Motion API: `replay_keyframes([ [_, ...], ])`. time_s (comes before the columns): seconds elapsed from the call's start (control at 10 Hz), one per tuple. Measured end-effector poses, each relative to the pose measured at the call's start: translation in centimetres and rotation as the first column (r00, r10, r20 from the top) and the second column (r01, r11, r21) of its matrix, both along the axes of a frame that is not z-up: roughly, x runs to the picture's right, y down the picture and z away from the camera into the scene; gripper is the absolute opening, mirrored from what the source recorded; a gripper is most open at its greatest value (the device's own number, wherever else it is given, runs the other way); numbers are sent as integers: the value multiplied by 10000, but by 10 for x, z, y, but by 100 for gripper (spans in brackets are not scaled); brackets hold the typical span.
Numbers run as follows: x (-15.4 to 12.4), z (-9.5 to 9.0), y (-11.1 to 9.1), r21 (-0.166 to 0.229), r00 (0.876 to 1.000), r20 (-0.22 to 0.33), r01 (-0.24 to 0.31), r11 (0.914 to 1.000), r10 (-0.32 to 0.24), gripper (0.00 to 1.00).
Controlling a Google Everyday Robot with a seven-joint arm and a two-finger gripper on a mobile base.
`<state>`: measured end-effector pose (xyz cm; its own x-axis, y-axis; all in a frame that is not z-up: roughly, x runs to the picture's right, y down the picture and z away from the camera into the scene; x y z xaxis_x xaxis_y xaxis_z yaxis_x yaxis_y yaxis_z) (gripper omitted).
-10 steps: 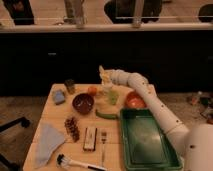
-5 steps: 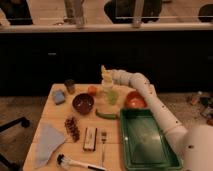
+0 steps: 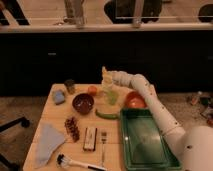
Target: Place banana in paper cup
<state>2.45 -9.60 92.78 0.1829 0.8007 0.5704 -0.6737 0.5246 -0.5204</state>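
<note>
No writing was legible; my gripper [image 3: 107, 81], mid-frame, clamped the banana [image 3: 105, 74] above the paper cup [image 3: 111, 96].

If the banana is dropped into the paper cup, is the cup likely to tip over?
Possibly. The paper cup is taller than wide and probably light, so an off-centre nudge might tip it. The banana, held in the shut tool just above it, looks about cup-length, so it would likely stick out.

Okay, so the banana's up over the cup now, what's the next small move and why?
Probably lower it straight down. The pincer, shut on the banana, hangs just above the paper cup, so the fruit seems lined up with the mouth but not yet inside.
</note>
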Motion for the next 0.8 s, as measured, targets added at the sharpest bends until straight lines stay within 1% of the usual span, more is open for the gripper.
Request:
replay_keyframes([
  [0.3,0,4,4,-102,10000,62,-60,9999,60,1],
  [0.6,1,5,7,-124,9999,106,-52,9999,53,1],
  [0.7,1,5,7,-126,9999,107,-53,9999,54,3],
  [0.8,1,5,7,-127,9999,105,-56,9999,57,10],
])
